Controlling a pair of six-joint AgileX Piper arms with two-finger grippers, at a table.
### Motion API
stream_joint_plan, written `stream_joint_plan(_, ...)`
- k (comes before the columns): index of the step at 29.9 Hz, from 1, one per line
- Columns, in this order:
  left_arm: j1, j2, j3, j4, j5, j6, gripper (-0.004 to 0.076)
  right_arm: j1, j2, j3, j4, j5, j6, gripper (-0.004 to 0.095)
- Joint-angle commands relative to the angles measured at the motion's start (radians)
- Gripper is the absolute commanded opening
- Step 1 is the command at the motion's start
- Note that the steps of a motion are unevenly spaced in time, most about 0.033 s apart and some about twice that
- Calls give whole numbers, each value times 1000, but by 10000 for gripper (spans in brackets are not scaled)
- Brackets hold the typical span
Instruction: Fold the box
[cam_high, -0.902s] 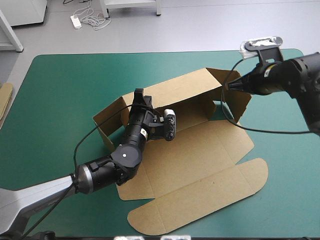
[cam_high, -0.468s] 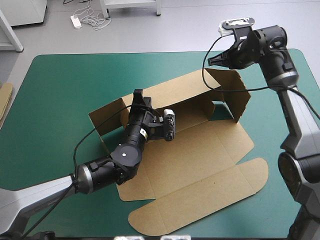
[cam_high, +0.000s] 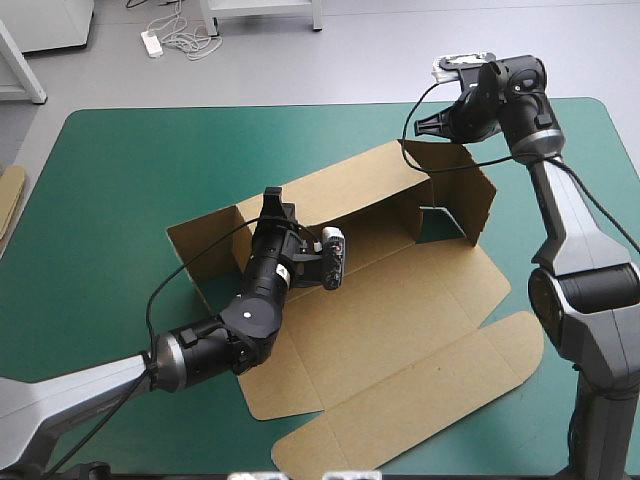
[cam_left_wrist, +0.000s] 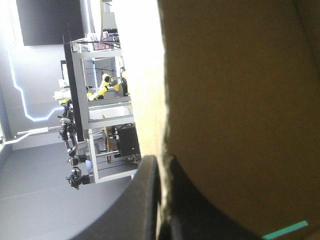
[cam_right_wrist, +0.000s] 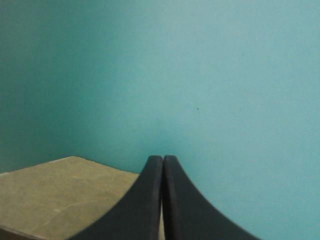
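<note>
The brown box (cam_high: 400, 300) lies partly raised on the teal-green cover (cam_high: 110, 180). Its long back wall (cam_high: 350, 185) stands up, and an end flap angles out at each side. My left gripper (cam_high: 273, 200) is shut on the top edge of the back wall near its left end. In the left wrist view the board (cam_left_wrist: 240, 100) runs between the black fingers of that gripper (cam_left_wrist: 162, 165). My right gripper (cam_high: 417, 126) is shut and hovers just above the back wall's far right corner. In the right wrist view it (cam_right_wrist: 162, 159) points at the cover, with a corner of board (cam_right_wrist: 55, 200) beside it.
The lid panel (cam_high: 420, 390) lies flat toward the table's near edge, its rounded flap at the near right. An edge of more brown board (cam_high: 10, 200) shows at the table's left edge. Bare cover stretches along the left and far sides.
My right gripper has swung left and toward the far edge, from beside the right end flap to above the wall's corner. The left end flap has opened outward, and the box has shifted slightly left.
</note>
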Motion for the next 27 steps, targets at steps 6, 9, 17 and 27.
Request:
stream_joint_plan(6,-3,-34,-4,36,10,6,-9,-6,-56,-30,82,10,-33,0)
stream_joint_plan(9,-3,-34,-4,40,15,4,-9,-6,-58,-25,137,12,-45,0)
stream_joint_plan(17,-1,-34,-4,53,16,-40,-9,-6,-116,81,138,12,-59,0)
stream_joint_plan(27,9,-34,-4,53,29,-52,-9,-6,-247,283,141,12,-83,0)
